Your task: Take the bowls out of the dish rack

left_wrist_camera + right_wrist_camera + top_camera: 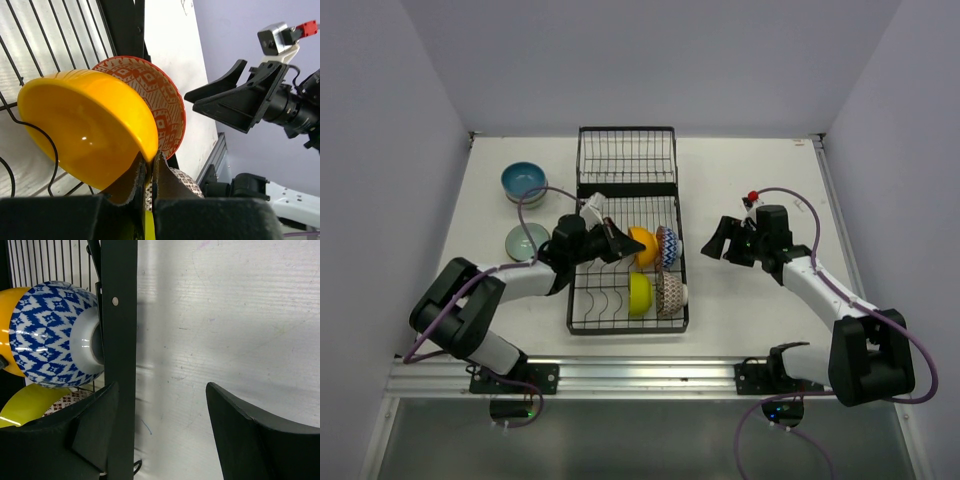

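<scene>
**Left arm.** The left end effector [149,169] is closed narrow on the rim of the orange bowl [85,135], which is pinched between its two fingers. The bowl stands on edge among the wire dividers of the dish rack [625,150], in the nearer, longer section, at the left of the far row.

**Right arm.** The right end effector [161,390] is spread wide and holds nothing. It sits over bare worktop [240,315] just outside the rack's right rail, level with the blue zigzag bowl [50,335].

**Differences between views.**
- Only the left wrist view shows the pinch on the rim. It also shows a red-on-cream patterned inside on the bowl directly behind the orange one (the overhead view resolves neither).
- The right wrist view shows the zigzag bowl's white foot ring close against the rail.
- The overhead view places the yellow-green bowl [639,293] and the brown-patterned bowl [670,292] in the near row. It alone shows a blue bowl [523,181] and a mint bowl [526,240] on the worktop left of the rack.

**Orange bowl.** Glossy, plain, deep orange-yellow, with a bright highlight on its outer wall.
</scene>
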`<action>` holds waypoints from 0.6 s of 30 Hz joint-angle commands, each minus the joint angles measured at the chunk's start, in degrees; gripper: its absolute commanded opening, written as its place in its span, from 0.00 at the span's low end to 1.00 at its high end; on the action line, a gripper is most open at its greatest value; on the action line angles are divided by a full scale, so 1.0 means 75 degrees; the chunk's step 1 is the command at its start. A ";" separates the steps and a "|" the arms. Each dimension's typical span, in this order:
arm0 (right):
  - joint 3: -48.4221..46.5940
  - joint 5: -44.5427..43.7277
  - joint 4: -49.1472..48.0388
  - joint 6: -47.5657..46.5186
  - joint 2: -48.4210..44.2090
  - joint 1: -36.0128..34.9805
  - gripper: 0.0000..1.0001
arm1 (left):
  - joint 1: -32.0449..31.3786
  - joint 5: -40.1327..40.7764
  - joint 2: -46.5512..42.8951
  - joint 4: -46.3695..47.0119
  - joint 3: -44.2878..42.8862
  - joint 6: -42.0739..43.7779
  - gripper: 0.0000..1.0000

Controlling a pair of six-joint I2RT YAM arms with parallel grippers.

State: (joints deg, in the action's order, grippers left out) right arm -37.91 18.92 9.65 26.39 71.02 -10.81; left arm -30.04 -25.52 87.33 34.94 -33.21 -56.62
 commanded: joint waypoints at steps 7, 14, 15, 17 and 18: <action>-0.0113 -0.0132 -0.0080 -0.0132 -0.0048 0.0011 0.74 | -0.0049 0.0929 -0.0464 0.0896 0.0526 -0.1579 0.00; -0.0113 -0.0143 -0.0079 -0.0144 -0.0083 0.0011 0.74 | -0.0026 0.1200 -0.0488 0.1703 0.0456 -0.1954 0.00; -0.0113 -0.0143 -0.0080 -0.0144 -0.0083 0.0011 0.74 | -0.0014 0.1118 -0.0441 0.1809 0.0398 -0.1920 0.00; -0.0113 -0.0132 -0.0091 -0.0132 -0.0083 0.0000 0.74 | 0.0021 0.1001 -0.0312 0.1811 0.0199 -0.1826 0.00; -0.0113 -0.0132 -0.0080 -0.0144 -0.0083 0.0000 0.74 | 0.0033 0.0965 -0.0277 0.1787 0.0059 -0.1721 0.00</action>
State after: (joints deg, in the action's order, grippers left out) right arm -37.91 18.92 9.65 26.28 71.02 -10.81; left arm -30.11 -18.65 85.76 41.43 -29.74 -69.49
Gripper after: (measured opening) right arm 0.743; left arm 0.039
